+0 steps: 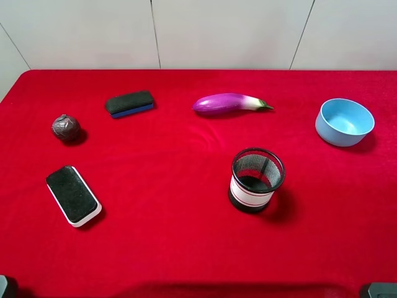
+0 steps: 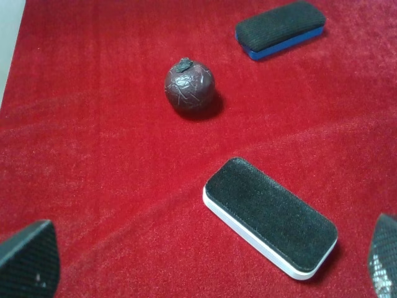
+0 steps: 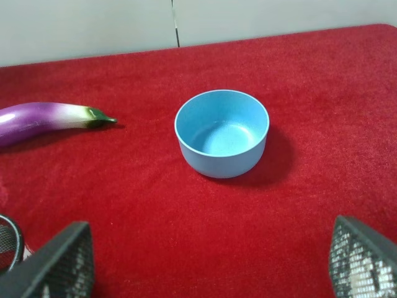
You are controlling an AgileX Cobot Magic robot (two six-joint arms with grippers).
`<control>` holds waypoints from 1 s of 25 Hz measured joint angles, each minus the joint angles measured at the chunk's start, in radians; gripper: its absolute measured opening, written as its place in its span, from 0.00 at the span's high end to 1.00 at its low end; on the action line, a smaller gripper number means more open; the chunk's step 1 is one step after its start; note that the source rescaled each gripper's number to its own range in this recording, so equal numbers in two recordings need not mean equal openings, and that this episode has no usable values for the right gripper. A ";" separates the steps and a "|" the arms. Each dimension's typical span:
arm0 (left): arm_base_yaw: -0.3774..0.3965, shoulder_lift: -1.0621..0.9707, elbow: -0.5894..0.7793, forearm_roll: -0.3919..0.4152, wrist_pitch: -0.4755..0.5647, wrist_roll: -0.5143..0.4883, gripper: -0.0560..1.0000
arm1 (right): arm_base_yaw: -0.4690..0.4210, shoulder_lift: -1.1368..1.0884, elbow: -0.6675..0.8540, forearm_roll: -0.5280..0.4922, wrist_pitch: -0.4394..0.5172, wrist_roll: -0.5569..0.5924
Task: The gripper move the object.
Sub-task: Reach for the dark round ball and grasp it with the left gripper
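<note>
**Left claw** [image 2: 206,259]: fingers spread wide, nothing between them, no contact with any item. It is over the red worktop [image 2: 93,186].

- Nearest item is the white-based eraser [image 2: 270,214], lying flat with its black felt upward.
- Beyond it, and apart from it, is the ball [image 2: 190,87]. It is dark brownish-purple and wrinkled, with the stem stub on top. It rests on the cloth near the worktop's left edge and touches nothing else.
- The blue-based eraser [image 2: 280,28] lies farther back, to the ball's right and separate from it.

**Right claw** [image 3: 209,261]: fingers likewise spread wide, gripping nothing.

- Ahead of it the blue bowl [image 3: 222,133] stands upright at the worktop's right side.
- The purple eggplant [image 3: 43,119] lies toward the middle, its green stem end pointing at the bowl without touching it.
- The mesh cup [image 1: 257,180] stands upright, nearer the front than the eggplant and well apart from the ball.
</note>
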 joint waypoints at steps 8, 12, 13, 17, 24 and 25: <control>0.000 0.000 0.000 0.000 0.000 0.000 0.00 | 0.000 0.000 0.000 0.000 0.000 0.000; 0.000 0.000 0.000 0.000 0.000 0.000 0.00 | 0.000 0.000 0.000 0.000 0.000 0.000; 0.000 0.000 0.000 0.000 0.000 0.000 0.00 | 0.000 0.000 0.000 0.000 0.000 0.000; 0.000 0.000 0.000 0.000 0.000 0.000 0.00 | 0.000 0.000 0.000 0.000 0.000 0.000; 0.000 0.000 -0.001 0.000 0.000 -0.021 0.00 | 0.000 0.000 0.000 0.000 0.000 0.000; 0.000 0.000 -0.003 0.000 0.000 -0.022 0.00 | 0.000 0.000 0.000 0.000 0.000 0.000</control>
